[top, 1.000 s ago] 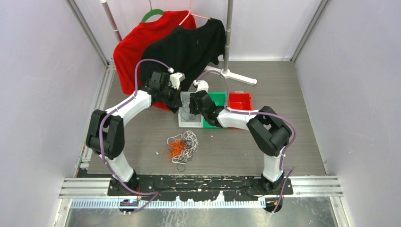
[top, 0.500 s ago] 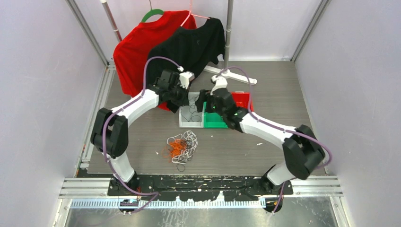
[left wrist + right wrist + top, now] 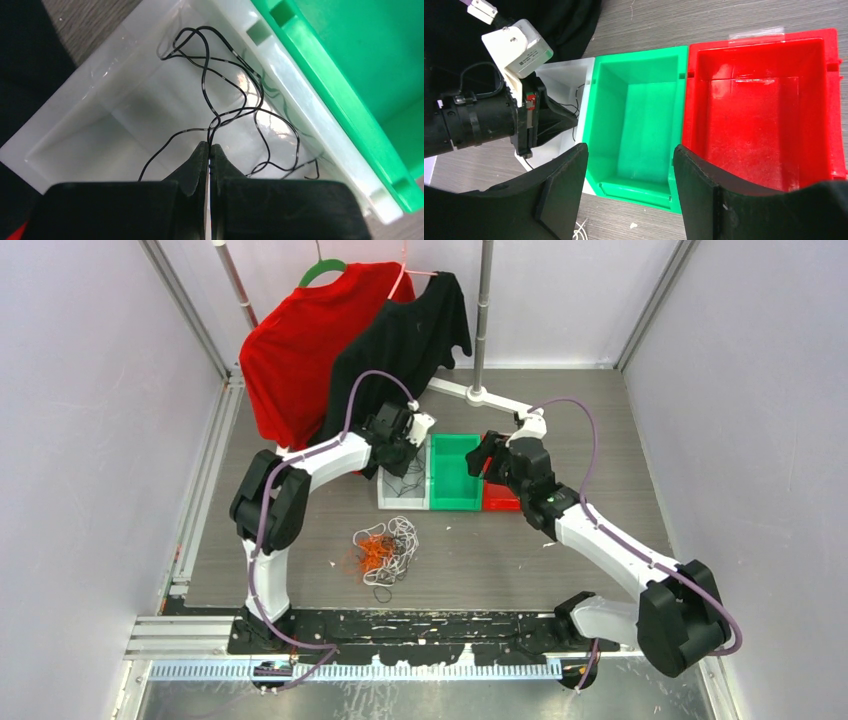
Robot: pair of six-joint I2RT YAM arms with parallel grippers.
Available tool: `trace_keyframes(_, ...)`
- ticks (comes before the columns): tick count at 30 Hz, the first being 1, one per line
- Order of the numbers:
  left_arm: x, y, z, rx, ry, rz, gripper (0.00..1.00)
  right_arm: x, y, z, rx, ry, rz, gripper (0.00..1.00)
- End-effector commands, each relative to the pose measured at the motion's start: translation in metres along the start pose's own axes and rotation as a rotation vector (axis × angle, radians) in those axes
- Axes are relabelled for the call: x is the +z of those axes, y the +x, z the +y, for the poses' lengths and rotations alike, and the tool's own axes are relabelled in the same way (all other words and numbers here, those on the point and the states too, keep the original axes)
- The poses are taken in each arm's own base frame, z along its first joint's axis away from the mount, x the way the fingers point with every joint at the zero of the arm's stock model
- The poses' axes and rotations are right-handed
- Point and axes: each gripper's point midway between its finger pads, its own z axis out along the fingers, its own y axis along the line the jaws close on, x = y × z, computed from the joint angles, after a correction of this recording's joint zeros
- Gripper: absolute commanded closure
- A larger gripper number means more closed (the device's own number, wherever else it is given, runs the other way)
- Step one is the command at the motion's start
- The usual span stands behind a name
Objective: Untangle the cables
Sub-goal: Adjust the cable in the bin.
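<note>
Left gripper (image 3: 209, 150): jaws pressed together, pinching a black cable (image 3: 220, 95) at their tips. The cable's loose loops hang down into the white bin (image 3: 100, 115) and rest against its floor and right wall.

Bins: three stand in a row at the middle of the table (image 3: 600, 440). The white bin is on the left, the green bin (image 3: 639, 115) in the centre and the red bin (image 3: 769, 115) on the right, each touching its neighbour.

Right gripper (image 3: 630, 149): fingers spread wide and holding nothing, positioned above the green and red bins.

Heap of cables (image 3: 385, 548): orange, white and black strands tangled together. It lies on the table on the near side of the white bin, apart from it.
</note>
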Motion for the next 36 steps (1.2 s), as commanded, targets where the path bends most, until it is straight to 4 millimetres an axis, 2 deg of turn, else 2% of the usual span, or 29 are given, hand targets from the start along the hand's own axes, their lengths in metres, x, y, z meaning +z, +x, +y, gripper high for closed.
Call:
trace_keyframes(1, -0.007, -0.032, 0.02, 0.06, -0.086, -0.079, 1.0, -0.006, -0.018, 0.006, 0.059, -0.023, -0.061, 0.32)
trace_keyframes(4, -0.01, -0.034, 0.023, 0.076, -0.101, -0.088, 0.99, -0.005, -0.02, 0.009, 0.073, -0.032, -0.064, 0.32)
trace_keyframes(7, -0.022, -0.04, 0.022, 0.088, -0.097, -0.098, 0.89, -0.005, -0.023, 0.013, 0.073, -0.042, -0.06, 0.32)
trace_keyframes(11, -0.051, -0.059, 0.017, 0.113, -0.076, -0.154, 0.64, -0.006, -0.025, 0.015, 0.072, -0.039, -0.057, 0.32)
trace_keyframes(17, -0.083, -0.072, 0.016, 0.121, -0.064, -0.179, 0.46, -0.006, -0.025, 0.016, 0.08, -0.042, -0.044, 0.33)
trace_keyframes(20, -0.087, -0.068, 0.015, 0.128, -0.063, -0.171, 0.39, -0.007, -0.027, 0.018, 0.077, -0.044, -0.042, 0.33)
trace_keyframes(24, -0.095, -0.072, 0.014, 0.117, -0.057, -0.181, 0.25, -0.009, -0.03, 0.02, 0.069, -0.046, -0.042, 0.33)
trace_keyframes(27, -0.112, -0.078, 0.011, 0.094, -0.024, -0.182, 0.11, -0.01, -0.028, 0.026, 0.055, -0.061, -0.035, 0.32)
trace_keyframes(29, -0.129, -0.083, 0.013, 0.07, -0.01, -0.172, 0.01, -0.012, -0.022, 0.035, 0.025, -0.074, -0.026, 0.31)
trace_keyframes(32, -0.156, -0.08, 0.02, 0.008, 0.026, -0.141, 0.01, -0.015, 0.0, 0.059, -0.024, -0.105, 0.011, 0.31)
trace_keyframes(36, -0.199, -0.054, 0.029, -0.115, 0.105, -0.102, 0.01, -0.019, 0.045, 0.099, -0.095, -0.177, 0.085, 0.32)
